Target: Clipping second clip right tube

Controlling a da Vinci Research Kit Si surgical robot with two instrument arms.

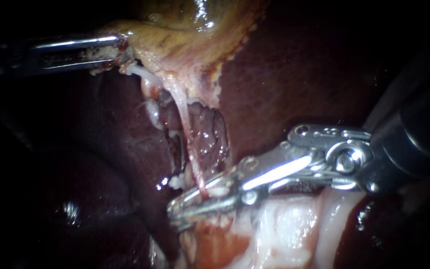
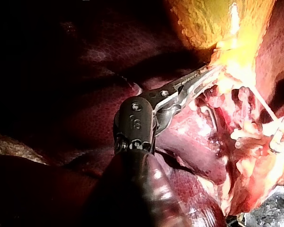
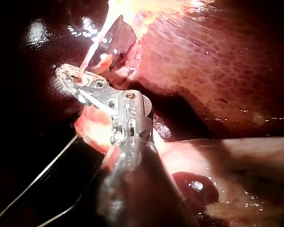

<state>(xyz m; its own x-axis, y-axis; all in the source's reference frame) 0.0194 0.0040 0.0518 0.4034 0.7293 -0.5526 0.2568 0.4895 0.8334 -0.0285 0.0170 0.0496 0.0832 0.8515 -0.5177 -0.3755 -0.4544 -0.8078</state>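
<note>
We are holding the gallbladder (image 1: 185, 30) up by its lower edge with our left instrument (image 1: 119, 52), whose jaws are clamped on the pale tissue there. That pull is drawing the right tube (image 1: 187, 139) into a thin, taut strand running down in front of the liver (image 1: 299, 74). Our right instrument (image 1: 191, 203) is reaching in low from the right. Its jaws are standing apart by a narrow gap, with the tube's lower end lying between them about midway along their length. As far as we can judge, they are straddling the tube rather than squeezing it. To do this well, we are looking for both jaw tips showing clear beyond the tube, so that the clip will cross its whole width, and for the jaws sitting square across the strand rather than slanting along it. The pale fatty tissue (image 1: 284, 229) is lying just under the lower jaw, and we are judging that it should stay out of the bite. The strand looks fragile, so the left pull wants to be steady, not stronger. We are not making out any clip on this tube, so we cannot judge spacing. The closing wants to be one firm squeeze without twisting.
</note>
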